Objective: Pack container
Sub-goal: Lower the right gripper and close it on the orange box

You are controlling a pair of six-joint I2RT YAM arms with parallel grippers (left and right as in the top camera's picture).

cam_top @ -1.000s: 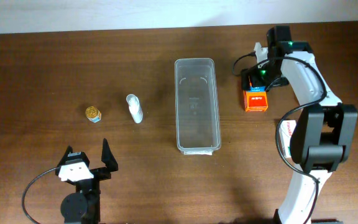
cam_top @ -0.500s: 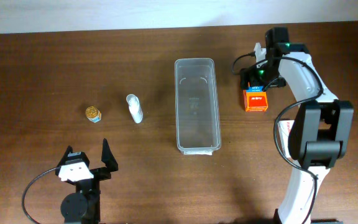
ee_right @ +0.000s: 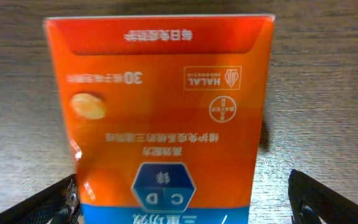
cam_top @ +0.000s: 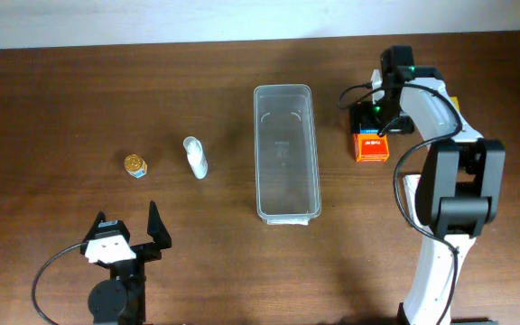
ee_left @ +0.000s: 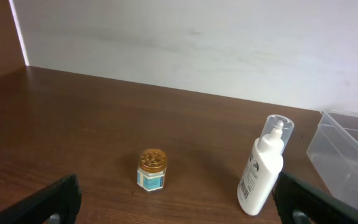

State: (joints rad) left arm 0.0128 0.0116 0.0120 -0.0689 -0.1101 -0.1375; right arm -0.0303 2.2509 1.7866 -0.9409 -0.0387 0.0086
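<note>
The clear plastic container (cam_top: pixel 286 152) lies lengthwise in the middle of the table and holds nothing; its corner shows in the left wrist view (ee_left: pixel 347 146). An orange box (cam_top: pixel 373 147) lies right of it. My right gripper (cam_top: pixel 371 119) is open, low over the box's far end, with a finger on each side of the box (ee_right: pixel 166 118), apart from it. A white bottle (cam_top: pixel 195 157) and a small gold-lidded jar (cam_top: pixel 134 165) lie left of the container. My left gripper (cam_top: pixel 126 233) is open and empty near the front edge, facing the jar (ee_left: pixel 153 170) and bottle (ee_left: pixel 263 168).
A white box (cam_top: pixel 417 194) lies partly under the right arm's base link at the right. A pale wall runs along the table's far edge.
My right gripper has settled lower over the orange box. The left arm and all objects have not moved.
</note>
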